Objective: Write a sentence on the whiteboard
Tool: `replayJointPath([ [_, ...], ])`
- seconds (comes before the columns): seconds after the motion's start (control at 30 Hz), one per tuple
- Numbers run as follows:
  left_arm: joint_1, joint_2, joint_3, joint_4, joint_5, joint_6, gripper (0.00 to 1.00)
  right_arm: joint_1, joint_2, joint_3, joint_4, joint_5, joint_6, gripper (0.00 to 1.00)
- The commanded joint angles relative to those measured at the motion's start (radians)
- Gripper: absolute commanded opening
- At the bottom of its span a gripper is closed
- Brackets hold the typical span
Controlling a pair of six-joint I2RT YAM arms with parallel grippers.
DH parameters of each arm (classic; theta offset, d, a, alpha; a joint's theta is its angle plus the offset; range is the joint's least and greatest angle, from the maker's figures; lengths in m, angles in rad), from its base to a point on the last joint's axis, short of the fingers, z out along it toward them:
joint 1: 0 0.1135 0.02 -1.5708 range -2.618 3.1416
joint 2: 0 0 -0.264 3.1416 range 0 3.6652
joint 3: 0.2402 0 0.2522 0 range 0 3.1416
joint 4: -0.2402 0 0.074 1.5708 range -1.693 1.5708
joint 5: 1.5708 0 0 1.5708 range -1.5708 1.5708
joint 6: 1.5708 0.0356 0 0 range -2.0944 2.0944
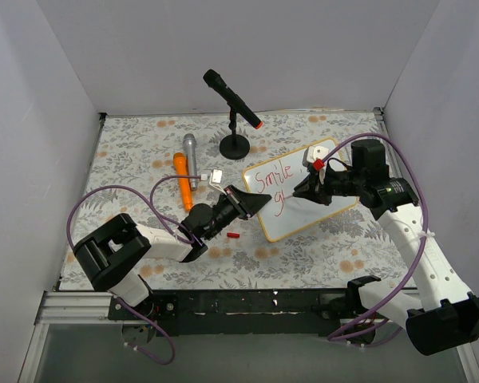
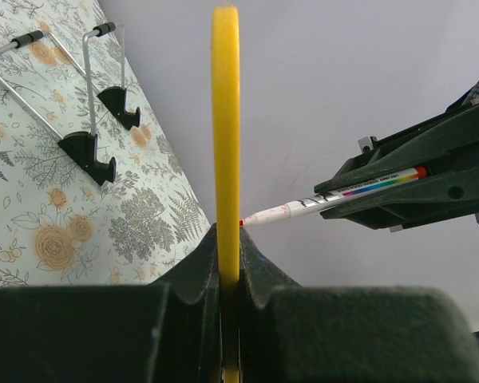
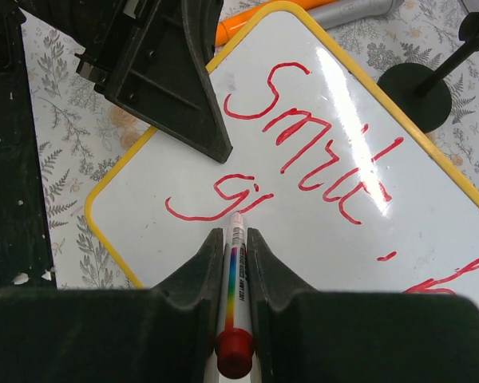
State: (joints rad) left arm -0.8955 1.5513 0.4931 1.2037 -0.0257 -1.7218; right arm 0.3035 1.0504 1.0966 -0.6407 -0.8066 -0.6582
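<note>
The whiteboard (image 1: 323, 209), white with a yellow rim, lies tilted at mid-right; it shows edge-on in the left wrist view (image 2: 225, 120) and face-on in the right wrist view (image 3: 399, 207). My left gripper (image 1: 255, 203) is shut on its left rim (image 2: 226, 247). My right gripper (image 1: 303, 190) is shut on a red-capped marker (image 3: 235, 279) whose tip touches the board. The sentence (image 3: 319, 152) in red reads "Smile" with the start of a "g" and "r" (image 3: 215, 203) below it.
A black microphone on a round stand (image 1: 235, 120), a silver microphone (image 1: 190, 155) and an orange marker (image 1: 183, 179) lie behind the left arm. A small red cap (image 1: 233, 235) lies by the board's near corner. Walls close off three sides.
</note>
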Motion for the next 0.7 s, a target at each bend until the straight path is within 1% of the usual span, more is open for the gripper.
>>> replayJointPath([
  [0.0, 0.001, -0.027, 0.059, 0.436, -0.002, -0.021, 0.0, 0.002, -0.006, 0.023, 0.016, 0.014, 0.008, 0.01],
  [0.27, 0.001, -0.03, 0.048, 0.442, -0.002, -0.024, 0.0, 0.003, 0.019, 0.04, 0.088, 0.06, 0.052, 0.01],
  [0.67, 0.001, -0.03, 0.039, 0.456, -0.002, -0.03, 0.0, 0.003, 0.034, 0.052, 0.137, 0.089, 0.097, 0.01],
])
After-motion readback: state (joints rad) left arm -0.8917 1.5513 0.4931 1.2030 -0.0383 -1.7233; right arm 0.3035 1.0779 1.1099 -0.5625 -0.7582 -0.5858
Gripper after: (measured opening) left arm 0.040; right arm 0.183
